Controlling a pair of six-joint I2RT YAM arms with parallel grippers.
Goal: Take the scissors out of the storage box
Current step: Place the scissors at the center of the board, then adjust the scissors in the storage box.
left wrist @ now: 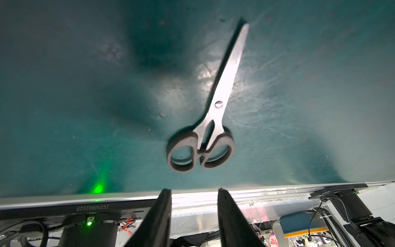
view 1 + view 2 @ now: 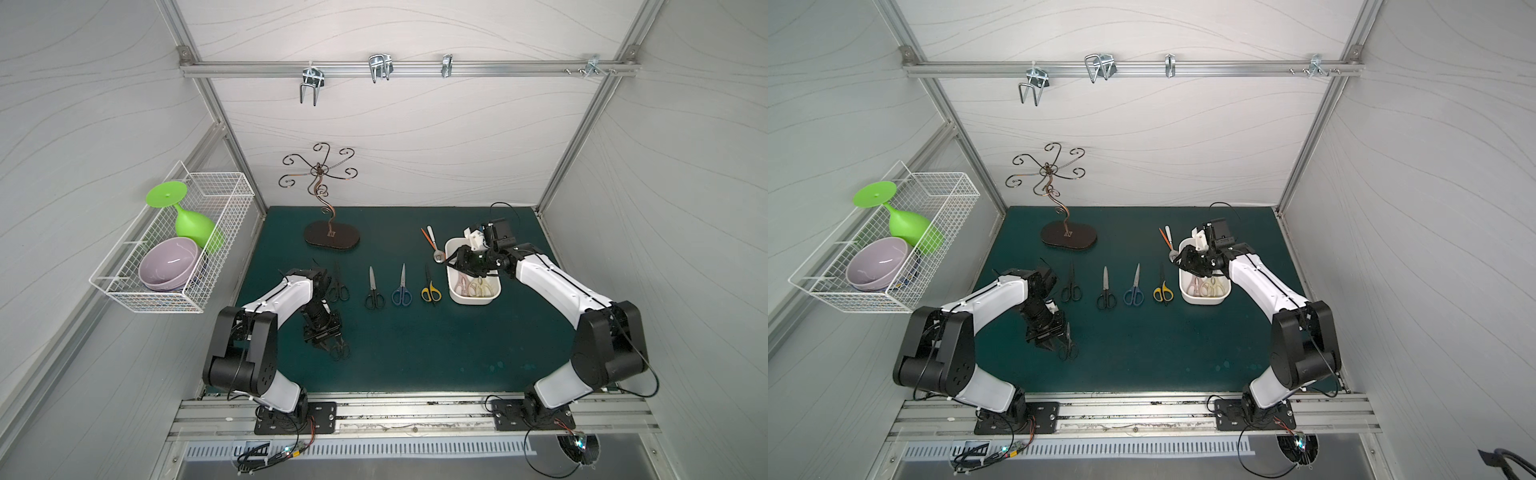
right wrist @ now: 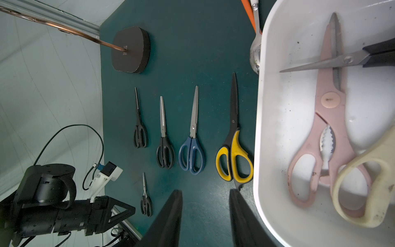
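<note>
Scene: 5 pairs of scissors lie out on the table (image 2: 415,353); 3 pairs remain in the storage box (image 3: 275,149).
Row on the table: 4 pairs lie side by side, apart, handles toward the robot: a small black pair (image 3: 140,132), a larger black pair (image 3: 164,149), a blue-handled pair (image 3: 192,149) and a yellow-and-black pair (image 3: 234,154), the last just beside the box.
Left pincer (image 1: 194,190): released and empty, its fingers parted just short of the handles of the 5th pair (image 1: 215,104), which lies flat near the table's front, apart from the row.
Right pincer (image 3: 206,191): released and empty, hanging over the box's rim on the side facing the row.
In the box: pink shears (image 3: 330,100) lie flat, cream shears (image 3: 339,192) overlap their handles, and a black-handled pair (image 3: 348,59) crosses the pink blades.
Step in hand: the 5th set-down looks complete, and the task is a little over halfway.
Next move: likely the right pincer's, shifting over the box, descending and closing on the black-handled pair, which lies on top, then lifting it clear of the wall without dragging the shears beneath.
</note>
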